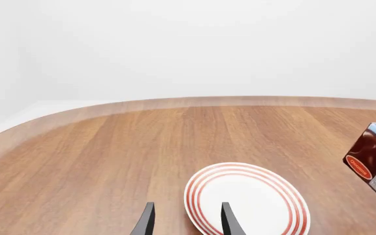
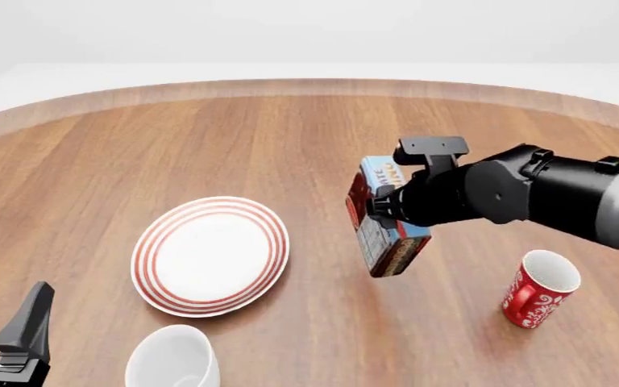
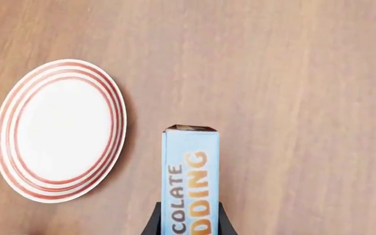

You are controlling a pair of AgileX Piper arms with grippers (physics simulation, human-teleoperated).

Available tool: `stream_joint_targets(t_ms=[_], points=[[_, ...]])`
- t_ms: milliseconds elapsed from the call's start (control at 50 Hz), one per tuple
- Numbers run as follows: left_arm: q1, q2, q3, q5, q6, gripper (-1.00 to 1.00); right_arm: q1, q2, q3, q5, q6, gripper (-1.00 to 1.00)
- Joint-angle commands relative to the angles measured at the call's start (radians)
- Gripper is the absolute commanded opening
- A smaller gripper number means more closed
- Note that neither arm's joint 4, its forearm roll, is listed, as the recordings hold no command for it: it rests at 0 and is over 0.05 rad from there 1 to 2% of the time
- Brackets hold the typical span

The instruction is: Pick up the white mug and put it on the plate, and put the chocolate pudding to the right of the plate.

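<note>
I am seeing a smooth, faintly sheened wood-grain surface (image 2: pixel 288 137), a glossy ceramic-looking plate (image 2: pixel 210 255), a printed cardboard-like pudding box (image 2: pixel 387 218), and my matt black jaws.

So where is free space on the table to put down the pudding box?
Bare wood lies between the plate and the red mug, beneath the chocolate pudding held in the right gripper. The far table is bare too. The white mug crowds the plate's near side.
</note>
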Motion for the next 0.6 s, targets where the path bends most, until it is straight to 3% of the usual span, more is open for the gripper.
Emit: stream_joint_targets(t_ms=[20, 600], points=[[0.000, 0.000, 0.000, 0.000, 0.000, 1.00, 0.011, 0.073, -0.039, -0.017, 0.011, -1.00], [0.000, 0.000, 0.000, 0.000, 0.000, 1.00, 0.025, 0.177, -0.056, -0.056, 0.028, -1.00]])
